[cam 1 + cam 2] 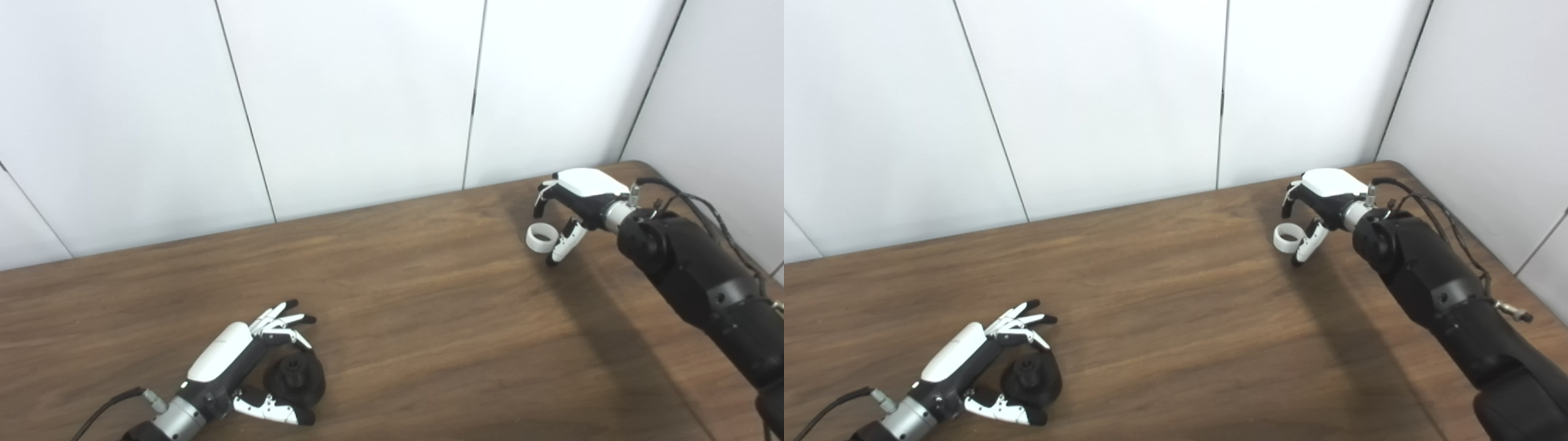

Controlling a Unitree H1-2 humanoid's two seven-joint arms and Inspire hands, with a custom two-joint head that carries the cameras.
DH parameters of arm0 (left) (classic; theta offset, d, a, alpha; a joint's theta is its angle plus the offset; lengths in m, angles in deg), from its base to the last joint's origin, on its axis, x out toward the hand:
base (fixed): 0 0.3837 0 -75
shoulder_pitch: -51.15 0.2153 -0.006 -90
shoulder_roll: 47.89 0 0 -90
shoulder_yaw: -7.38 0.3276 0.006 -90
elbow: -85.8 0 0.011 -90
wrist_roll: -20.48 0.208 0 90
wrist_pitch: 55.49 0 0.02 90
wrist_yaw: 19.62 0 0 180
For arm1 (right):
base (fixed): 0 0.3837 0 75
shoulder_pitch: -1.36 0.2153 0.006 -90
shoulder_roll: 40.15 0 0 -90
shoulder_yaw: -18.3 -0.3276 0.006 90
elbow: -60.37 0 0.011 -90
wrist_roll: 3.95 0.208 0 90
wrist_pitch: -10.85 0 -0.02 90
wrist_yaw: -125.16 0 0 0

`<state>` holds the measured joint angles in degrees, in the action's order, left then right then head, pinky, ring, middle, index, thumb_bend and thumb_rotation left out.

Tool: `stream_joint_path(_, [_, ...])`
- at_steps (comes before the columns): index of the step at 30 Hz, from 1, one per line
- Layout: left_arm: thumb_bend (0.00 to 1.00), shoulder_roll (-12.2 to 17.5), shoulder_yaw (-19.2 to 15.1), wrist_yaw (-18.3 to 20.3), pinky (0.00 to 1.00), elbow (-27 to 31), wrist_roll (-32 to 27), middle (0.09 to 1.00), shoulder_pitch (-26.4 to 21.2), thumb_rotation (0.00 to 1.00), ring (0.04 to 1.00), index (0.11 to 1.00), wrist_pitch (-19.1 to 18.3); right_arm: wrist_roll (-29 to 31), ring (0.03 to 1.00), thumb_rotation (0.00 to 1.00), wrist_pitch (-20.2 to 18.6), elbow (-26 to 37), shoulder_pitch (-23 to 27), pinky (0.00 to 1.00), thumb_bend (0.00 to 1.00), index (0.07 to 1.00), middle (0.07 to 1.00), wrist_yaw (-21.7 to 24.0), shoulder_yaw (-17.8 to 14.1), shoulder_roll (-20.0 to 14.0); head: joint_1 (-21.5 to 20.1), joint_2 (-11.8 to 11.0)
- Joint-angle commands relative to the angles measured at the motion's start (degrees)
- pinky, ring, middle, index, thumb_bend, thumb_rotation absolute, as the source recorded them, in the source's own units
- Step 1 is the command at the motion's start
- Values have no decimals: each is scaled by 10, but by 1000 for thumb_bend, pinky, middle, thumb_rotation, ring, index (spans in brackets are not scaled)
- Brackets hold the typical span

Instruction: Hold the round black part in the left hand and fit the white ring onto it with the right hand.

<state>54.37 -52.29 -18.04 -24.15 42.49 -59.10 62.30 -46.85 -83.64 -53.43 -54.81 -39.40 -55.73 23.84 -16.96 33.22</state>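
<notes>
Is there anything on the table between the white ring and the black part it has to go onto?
Nothing visible. Only bare table lies between the white ring by the right hand and the round black part at the left hand.

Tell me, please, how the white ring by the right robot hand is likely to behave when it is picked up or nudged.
The white ring looks thin-walled and hollow, so it is probably light and easily knocked aside. It appears to hold its round shape, suggesting stiff plastic. Its smooth, curved wall may slip between the fingertips of the right robot hand, and it could roll if tipped onto its edge on the wooden table.
</notes>
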Motion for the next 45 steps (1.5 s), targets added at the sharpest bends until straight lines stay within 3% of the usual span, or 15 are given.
stream_joint_path(1, [526, 17, 17, 25, 1000, -18, 17, 873, 23, 60, 1000, 479, -9, -3, 1000, 219, 4, 16, 19, 1000, 967, 656, 905, -20, -13, -21, 0, 0])
stream_joint_path(26, [526, 16, 14, 25, 1000, -15, 17, 873, 24, 60, 1000, 480, -9, -2, 1000, 198, 6, 8, 18, 1000, 920, 606, 884, -21, -13, -8, 4, 0])
stream_joint_path(27, [526, 16, 14, 25, 1000, -15, 16, 872, 25, 61, 1000, 479, -9, -2, 1000, 173, 7, 5, 18, 1000, 727, 550, 878, -24, -13, -7, 4, 0])
stream_joint_path(28, [526, 16, 14, 25, 1000, -15, 16, 873, 25, 61, 1000, 479, -9, -2, 1000, 155, 7, 3, 18, 1000, 608, 512, 863, -26, -12, -5, 4, 0])
stream_joint_path(30, [526, 17, 13, 24, 1000, -14, 18, 873, 25, 61, 1000, 479, -9, -5, 999, 144, 6, -5, 21, 1000, 540, 488, 842, -30, -10, -2, 5, 1])
stream_joint_path(45, [526, 17, 7, 32, 1000, -12, 16, 877, 26, 60, 1000, 479, -9, -3, 993, 141, 8, -12, 22, 1000, 526, 482, 826, -37, -8, 0, 8, 1])
